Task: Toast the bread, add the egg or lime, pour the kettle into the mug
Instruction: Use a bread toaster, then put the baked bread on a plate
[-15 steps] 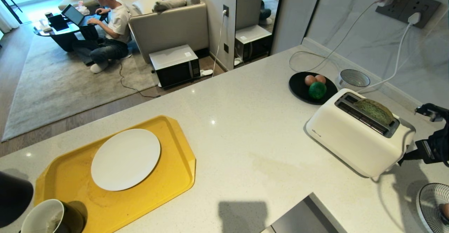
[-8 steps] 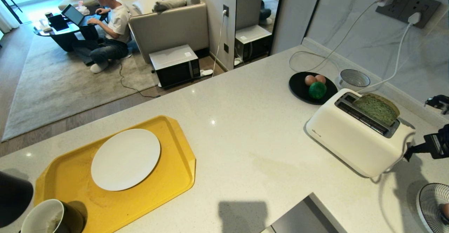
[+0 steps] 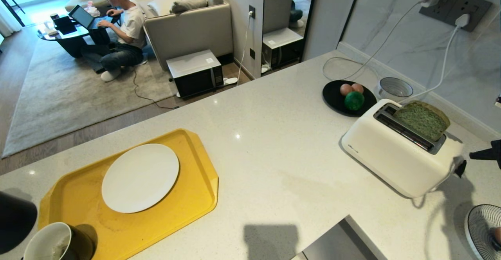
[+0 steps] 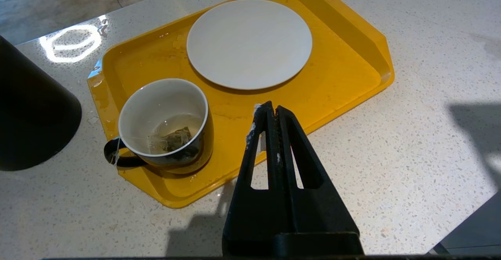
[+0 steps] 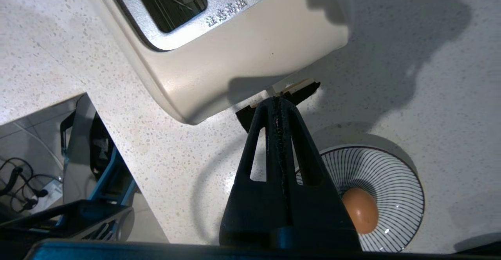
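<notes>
The green bread (image 3: 422,120) stands high out of the far slot of the white toaster (image 3: 391,158). My right gripper (image 5: 278,98) is shut and empty, its tips just off the black toaster lever (image 5: 297,89); in the head view only its tip (image 3: 474,155) shows at the right edge. A black plate (image 3: 332,99) holds two eggs (image 3: 345,89) and the lime (image 3: 354,100). Another egg (image 5: 360,210) lies in a striped bowl (image 5: 391,174). My left gripper (image 4: 272,107) hangs shut and empty over the near rim of the yellow tray (image 4: 352,68), beside the mug (image 4: 168,123) with a teabag in it. The kettle (image 4: 31,111) stands left of the tray.
A white plate (image 3: 140,177) lies on the tray. A small grey bowl (image 3: 395,87) and white cords run along the back wall behind the toaster. A metal surface (image 3: 340,240) meets the counter's near edge. A person sits on the floor beyond the counter.
The bread has risen out of the toaster slot. My right gripper has pulled away from the lever toward the right edge of the head view.
</notes>
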Robot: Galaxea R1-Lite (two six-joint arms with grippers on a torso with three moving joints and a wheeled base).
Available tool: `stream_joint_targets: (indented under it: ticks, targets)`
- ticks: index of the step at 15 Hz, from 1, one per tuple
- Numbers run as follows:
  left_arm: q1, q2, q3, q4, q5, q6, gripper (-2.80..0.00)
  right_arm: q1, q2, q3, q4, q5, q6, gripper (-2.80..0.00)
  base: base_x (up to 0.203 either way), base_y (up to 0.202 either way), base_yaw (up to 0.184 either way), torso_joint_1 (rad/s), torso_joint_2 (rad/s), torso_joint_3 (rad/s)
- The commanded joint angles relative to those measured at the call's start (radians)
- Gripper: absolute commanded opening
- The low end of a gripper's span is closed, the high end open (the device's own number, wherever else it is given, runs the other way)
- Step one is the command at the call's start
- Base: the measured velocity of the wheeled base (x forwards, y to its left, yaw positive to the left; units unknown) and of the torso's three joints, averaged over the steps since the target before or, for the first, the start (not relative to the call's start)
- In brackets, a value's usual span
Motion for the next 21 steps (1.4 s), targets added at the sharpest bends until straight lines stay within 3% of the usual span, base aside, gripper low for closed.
stream_joint_targets:
  ticks: [1, 7, 14, 21]
  targets:
    - [0.0, 0.0, 0.0, 0.0, 0.0, -0.002, -2.8, -0.001, -0.06, 0.007, 0.003, 0.002, -0.001, -2.8, 0.0, 0.0, 0.0, 0.0, 0.0, 0.0]
    - [0.0, 0.0, 0.0, 0.0, 0.0, 0.0, -2.8, 0.002, -0.145, -0.012, 0.002, -0.012, -0.008, -2.8, 0.0, 0.0, 0.0, 0.0, 0.0, 0.0]
    - [0.0, 0.0, 0.0, 0.0, 0.0, 0.0, -2.8, 0.094, -0.117, -0.19, 0.009, -0.172, -0.047, -2.8, 0.0, 0.0, 0.0, 0.0, 0.0, 0.0]
    - [0.0, 0.0, 0.0, 0.0, 0.0, 0.0, -2.8, 0.127, -0.087, -0.2, 0.013, -0.217, -0.048, -2.8, 0.0, 0.0, 0.0, 0.0, 0.0, 0.0]
